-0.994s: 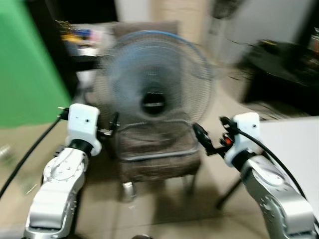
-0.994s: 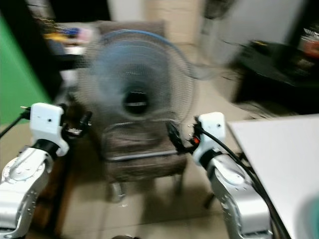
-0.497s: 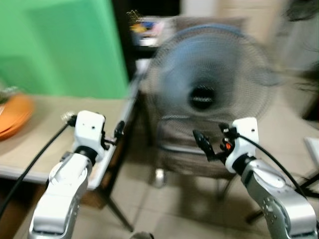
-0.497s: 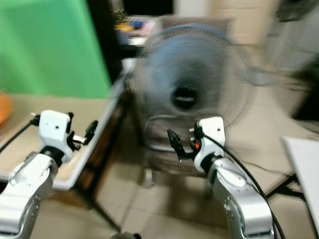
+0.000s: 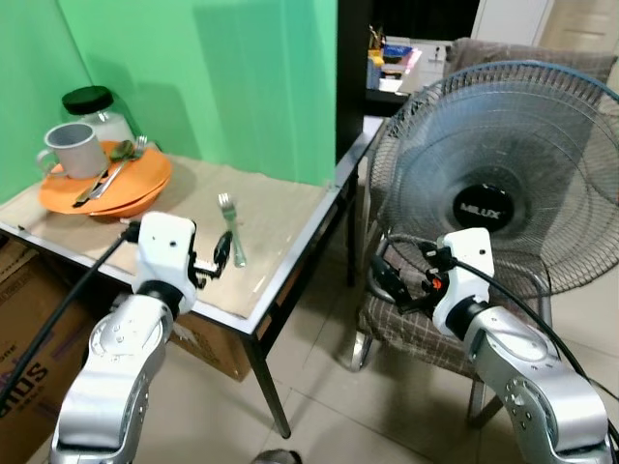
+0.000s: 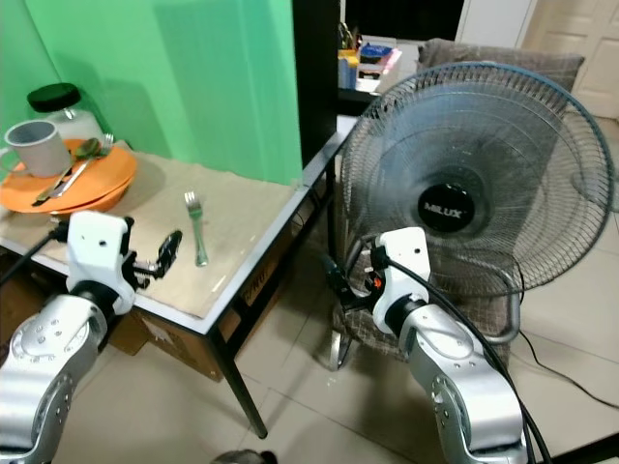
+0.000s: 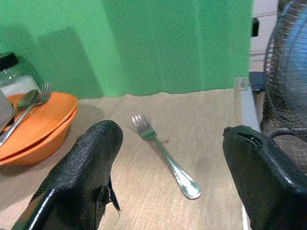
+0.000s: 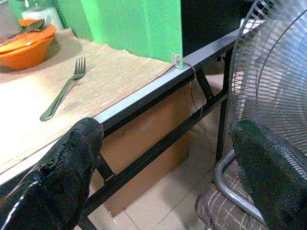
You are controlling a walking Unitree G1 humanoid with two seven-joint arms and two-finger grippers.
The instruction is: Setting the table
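Fork [image 5: 230, 229] lies alone on the tan mat [image 5: 271, 208] of the table [image 5: 300, 242], tines toward the green wall, well apart from the stacked orange plates [image 5: 106, 184] that carry a grey mug [image 5: 70, 150] and cutlery. Left gripper [image 5: 221, 253] hovers just beside the fork, fingers spread and empty. Right gripper [image 5: 385, 280] hangs released before the standing fan [image 5: 493, 193] and chair [image 5: 426, 329].

Counts of what stands in view

One lone fork [image 5: 230, 228] on the counter [image 5: 280, 217]; one orange bowl stack [image 5: 106, 182], one grey mug [image 5: 73, 150], one black-lidded jar [image 5: 97, 111]; one fan [image 5: 498, 188]; one chair [image 5: 435, 319]; two claws.
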